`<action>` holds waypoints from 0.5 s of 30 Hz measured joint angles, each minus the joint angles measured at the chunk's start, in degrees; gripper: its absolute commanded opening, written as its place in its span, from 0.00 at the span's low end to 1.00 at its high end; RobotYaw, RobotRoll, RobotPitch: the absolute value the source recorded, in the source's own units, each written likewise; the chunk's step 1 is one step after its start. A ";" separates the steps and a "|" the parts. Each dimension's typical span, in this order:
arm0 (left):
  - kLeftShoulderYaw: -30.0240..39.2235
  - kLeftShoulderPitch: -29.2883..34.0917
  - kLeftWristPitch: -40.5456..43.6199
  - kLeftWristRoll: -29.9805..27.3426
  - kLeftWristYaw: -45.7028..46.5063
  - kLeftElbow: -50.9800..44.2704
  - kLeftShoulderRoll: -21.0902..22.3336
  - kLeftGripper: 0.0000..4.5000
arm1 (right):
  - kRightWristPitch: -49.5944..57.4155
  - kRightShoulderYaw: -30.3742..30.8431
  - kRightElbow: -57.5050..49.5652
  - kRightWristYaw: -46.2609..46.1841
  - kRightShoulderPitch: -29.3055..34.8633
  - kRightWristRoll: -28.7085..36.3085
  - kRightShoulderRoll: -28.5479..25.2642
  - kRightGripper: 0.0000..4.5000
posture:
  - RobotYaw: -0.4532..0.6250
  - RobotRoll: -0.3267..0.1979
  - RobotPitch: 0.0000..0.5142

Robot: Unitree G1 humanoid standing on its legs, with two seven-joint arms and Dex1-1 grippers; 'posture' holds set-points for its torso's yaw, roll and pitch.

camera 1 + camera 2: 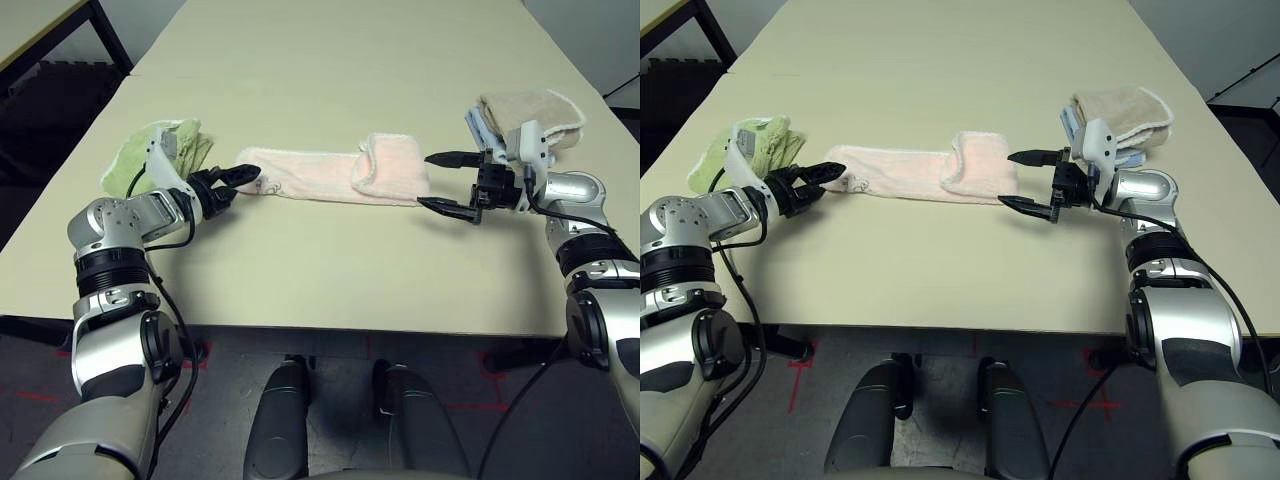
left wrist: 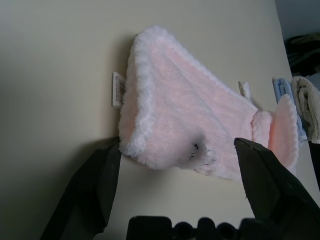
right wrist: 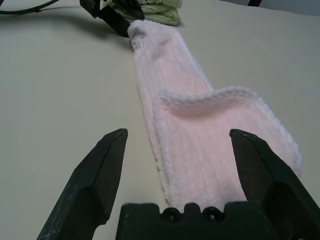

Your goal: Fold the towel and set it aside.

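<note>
A: The towel [image 1: 330, 176] lies stretched out as a long pink strip across the middle of the pale surface [image 1: 340, 60], running left to right, its right end folded back over itself into a small flap.

B: And both arms are at it. The left end effector [image 1: 240, 184] sits right at the strip's left end, fingers spread wide. The left wrist view has the towel's whitish stitched edge between the two black fingers [image 2: 90, 192], with a small white label [image 2: 118, 90] sticking out of the hem.

A: Is it holding anything?

B: No. The jaws stand apart with the cloth between them, none of it clamped.

A: The right end effector [image 1: 445, 183] is just as wide open, pointing left at the folded right end. One finger stops short of the towel's far edge, the other is at its near edge.

B: From the right wrist the flap lies straight ahead between the fingers [image 3: 95, 177], and the left end effector shows at the strip's far tip.

A: Neighbours: a light green towel [image 1: 150, 155] bunched up at the far left, just behind the left arm, and a stack of beige and blue folded towels [image 1: 530, 118] to the far right, behind the right wrist.
</note>
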 measured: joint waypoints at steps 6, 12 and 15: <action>0.52 -0.09 -1.60 0.07 1.22 1.18 -0.78 0.71 | -0.12 0.01 -0.01 -0.02 0.00 -0.11 0.00 1.00 | 0.47 0.62 0.31; 0.63 -0.26 -3.26 0.14 2.84 3.49 -1.00 0.20 | -0.23 0.01 -0.06 -0.02 0.02 -0.28 0.00 1.00 | 0.47 0.62 0.31; 1.01 -0.31 -4.13 0.14 3.65 4.31 -1.02 0.01 | -0.26 0.01 -0.07 -0.02 0.03 -0.35 0.00 1.00 | 0.46 0.62 0.31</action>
